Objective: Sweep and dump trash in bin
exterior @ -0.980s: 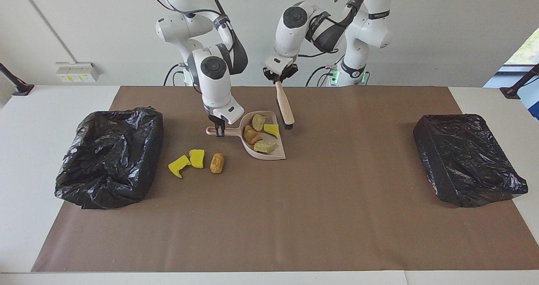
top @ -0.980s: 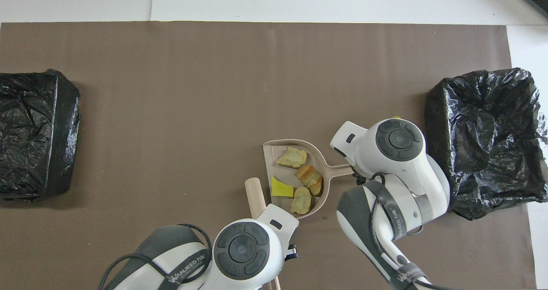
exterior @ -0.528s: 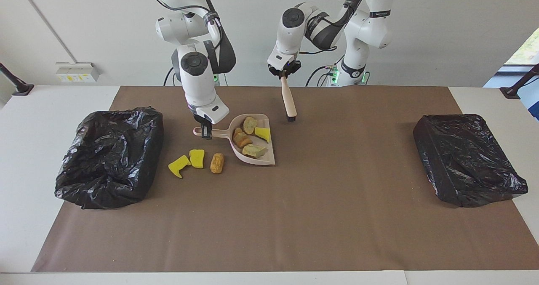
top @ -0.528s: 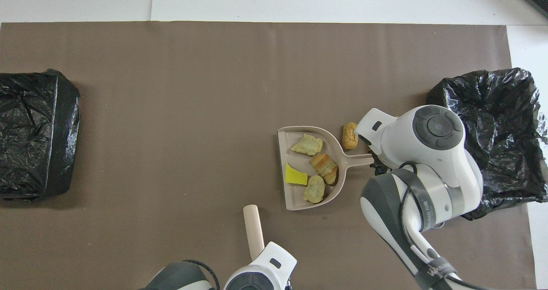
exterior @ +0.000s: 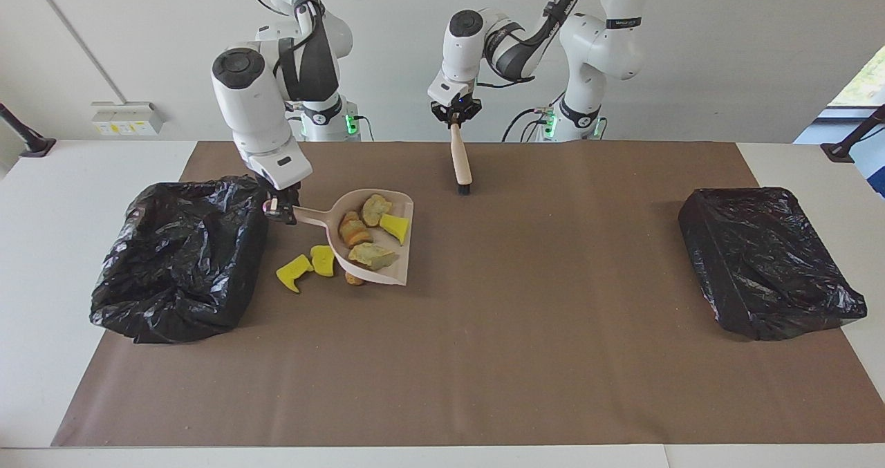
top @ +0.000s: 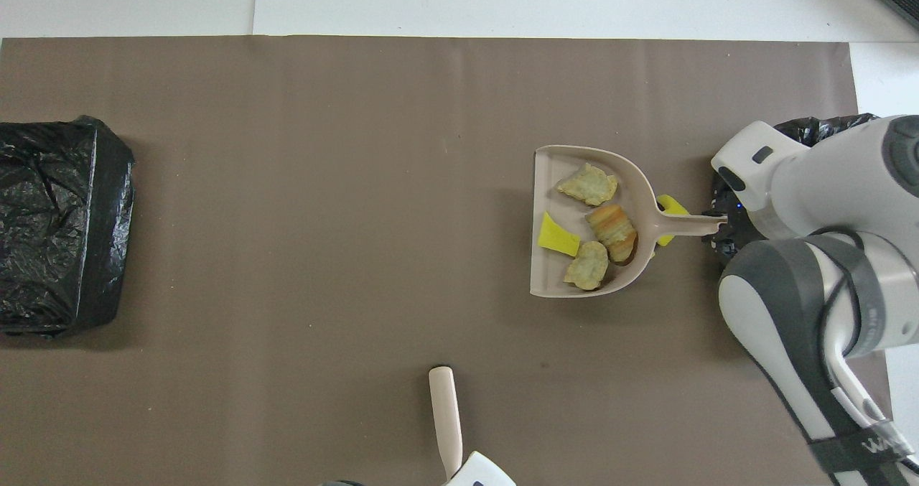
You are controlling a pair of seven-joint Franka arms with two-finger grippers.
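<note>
My right gripper [exterior: 280, 209] is shut on the handle of the pinkish dustpan [exterior: 402, 254] and holds it above the table beside the black-bagged bin [exterior: 180, 260] at the right arm's end. In the pan lie a yellow sponge piece [exterior: 395, 226] and three tan to orange-brown lumps [exterior: 353, 229]. On the table under the pan lie two yellow pieces [exterior: 323, 259] and an orange-brown lump [exterior: 355, 278], half hidden by the pan. My left gripper [exterior: 454, 117] is shut on the beige-handled brush [exterior: 460, 164], which hangs bristles down near the robots. The pan also shows in the overhead view [top: 549, 184].
A second black-bagged bin [exterior: 767, 260] stands at the left arm's end of the table. A brown mat [exterior: 484, 357] covers the table. In the overhead view the right arm covers most of the nearby bin [top: 826, 123].
The right arm has lifted the loaded dustpan and carried it toward the bin at its end, over the three loose pieces. The left arm has drawn the brush back toward the robots.
</note>
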